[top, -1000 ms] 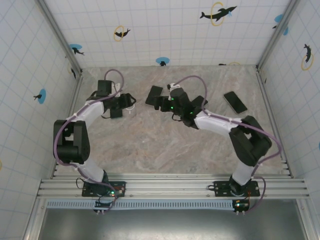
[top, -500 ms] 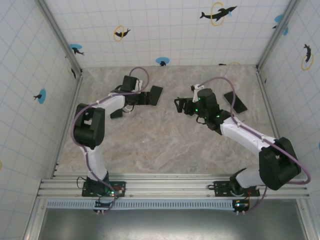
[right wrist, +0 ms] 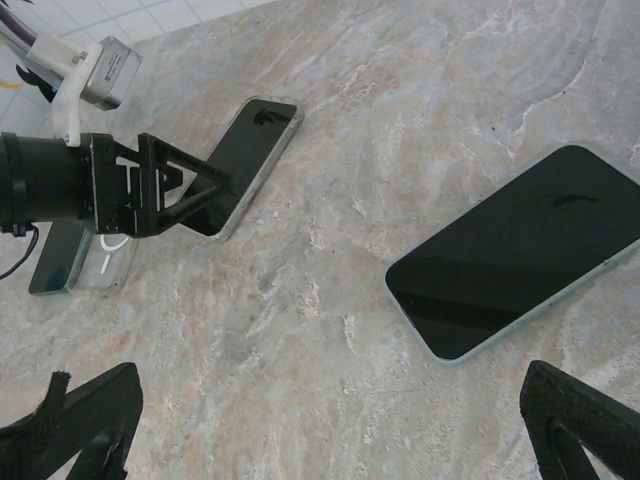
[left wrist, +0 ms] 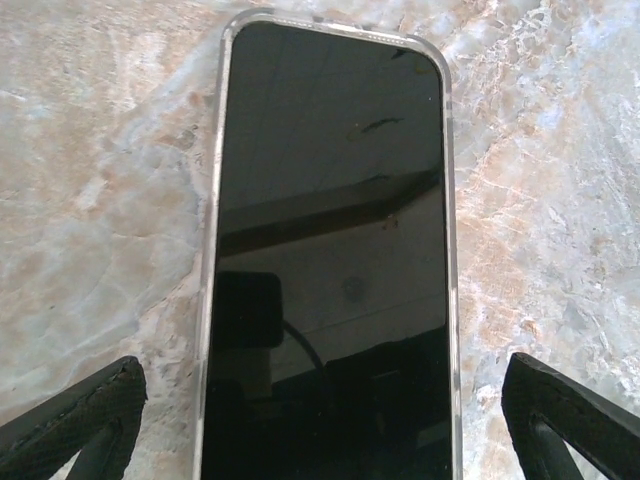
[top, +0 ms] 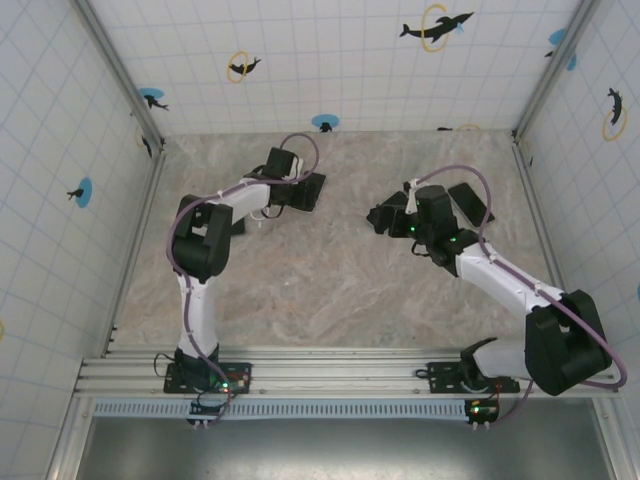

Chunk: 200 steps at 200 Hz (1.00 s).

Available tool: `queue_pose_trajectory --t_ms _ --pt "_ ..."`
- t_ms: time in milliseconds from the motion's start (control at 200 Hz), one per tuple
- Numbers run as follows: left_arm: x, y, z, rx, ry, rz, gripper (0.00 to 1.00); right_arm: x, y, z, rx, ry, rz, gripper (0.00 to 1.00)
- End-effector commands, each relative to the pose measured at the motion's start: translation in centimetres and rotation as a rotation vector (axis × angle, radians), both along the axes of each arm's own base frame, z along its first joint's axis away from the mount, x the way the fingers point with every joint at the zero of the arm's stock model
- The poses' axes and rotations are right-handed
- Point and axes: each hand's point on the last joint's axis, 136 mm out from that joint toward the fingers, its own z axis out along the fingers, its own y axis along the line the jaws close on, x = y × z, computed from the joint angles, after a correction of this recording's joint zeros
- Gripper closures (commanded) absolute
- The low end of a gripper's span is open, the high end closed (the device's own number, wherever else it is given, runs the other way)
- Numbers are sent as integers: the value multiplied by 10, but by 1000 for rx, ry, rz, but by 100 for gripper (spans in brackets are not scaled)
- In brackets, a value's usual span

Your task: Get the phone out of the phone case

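Observation:
A black-screened phone (left wrist: 330, 230) lies face up on the marble table, still inside its clear phone case (left wrist: 213, 200), whose rim shows around it. My left gripper (left wrist: 320, 440) is open and low over the phone's near end, with one finger on each side and clear of its edges. In the top view the phone (top: 312, 188) is at the back centre-left with the left gripper (top: 292, 192) at it. My right gripper (top: 384, 215) is open and empty over bare table, to the right of the phone (right wrist: 250, 160).
A second dark phone (right wrist: 520, 250) with a pale edge lies flat at the back right (top: 476, 204), beside my right arm. A dark flat piece (right wrist: 55, 258) and a clear case with a white ring (right wrist: 108, 268) lie left of the left gripper. Tiled walls enclose the table.
My left gripper swung right to the cased phone and opened wider. My right gripper drew away from that phone to the right and opened fully.

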Motion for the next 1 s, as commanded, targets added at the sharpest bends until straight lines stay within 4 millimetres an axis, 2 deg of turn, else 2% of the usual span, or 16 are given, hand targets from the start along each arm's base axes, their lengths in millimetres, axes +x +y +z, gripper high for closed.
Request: queue_pose_trajectory --t_ms 0,85,260,270,290,465,541,551,571,761,831,946,981,986,996 --pt "0 0 -13 86 22 -36 6 -2 0 0 22 3 8 0" --pt "-1 -3 -19 118 36 -53 6 -1 -1 0 23 3 7 0" --pt "0 4 -30 172 54 -61 6 -3 -3 -5 23 14 3 0" --pt "-1 4 -32 176 58 -63 6 -3 -3 -5 22 14 4 0" --pt "-8 -10 -33 185 57 -93 6 -4 -3 -6 21 16 2 0" --pt "-9 -4 -48 293 69 -103 8 -3 -6 -8 14 25 -6 1" --pt "-8 -6 -46 324 66 -115 8 -3 -7 -9 10 26 -13 0" --pt "-11 -4 -60 337 90 -118 8 -3 -7 -8 11 25 -13 0" --pt "-13 -4 -67 344 104 -122 8 -3 -7 -8 11 24 -13 1" --pt "-19 4 -81 381 138 -112 18 -2 -7 -7 16 26 -13 1" --pt "-18 4 -79 378 134 -112 25 -2 -8 -6 20 26 -15 1" --pt "-13 -1 -62 360 90 -123 34 -1 -11 -7 47 33 -22 1" --pt "-13 -1 -61 356 84 -130 36 0 -11 -7 58 34 -21 2" --pt "-10 -3 -51 348 65 -128 36 0 -10 -6 60 33 -20 2" --pt "-8 -4 -42 339 49 -130 37 0 -11 -7 62 35 -21 2"
